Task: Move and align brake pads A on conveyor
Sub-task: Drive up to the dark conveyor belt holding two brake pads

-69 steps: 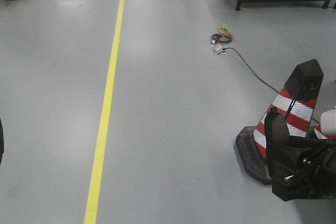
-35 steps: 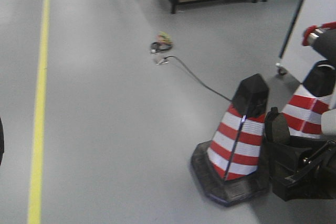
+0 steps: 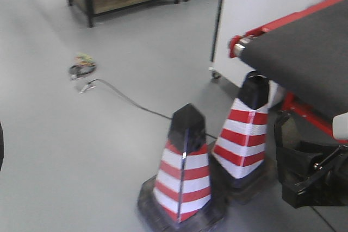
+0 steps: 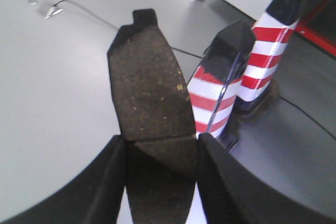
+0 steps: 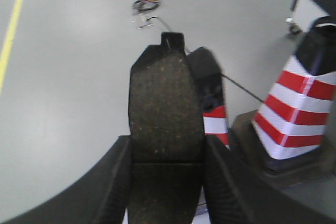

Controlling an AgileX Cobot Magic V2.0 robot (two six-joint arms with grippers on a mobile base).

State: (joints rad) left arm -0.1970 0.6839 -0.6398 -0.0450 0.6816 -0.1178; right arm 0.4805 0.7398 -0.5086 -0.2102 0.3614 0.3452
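Out over the floor beside the cones (image 3: pixel 182 175), short of the conveyor (image 3: pixel 304 58), left gripper (image 4: pixel 160 148) and right gripper (image 5: pixel 165 156) each pinch a brake pad (image 4: pixel 147 82) (image 5: pixel 165 106) at its lower end — stiff, gritty, weighty-looking, unlikely to slip.

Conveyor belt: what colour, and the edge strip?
Dark charcoal belt with a red edge strip; clearest in the front-facing view.

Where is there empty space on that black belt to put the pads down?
The conveyor shows bare dark belt across all the part in view, from its red end roller back along the red edge strip. The floor below is crowded: two striped cones stand touching in front of its frame. Each gripper holds a brake pad: left, right.
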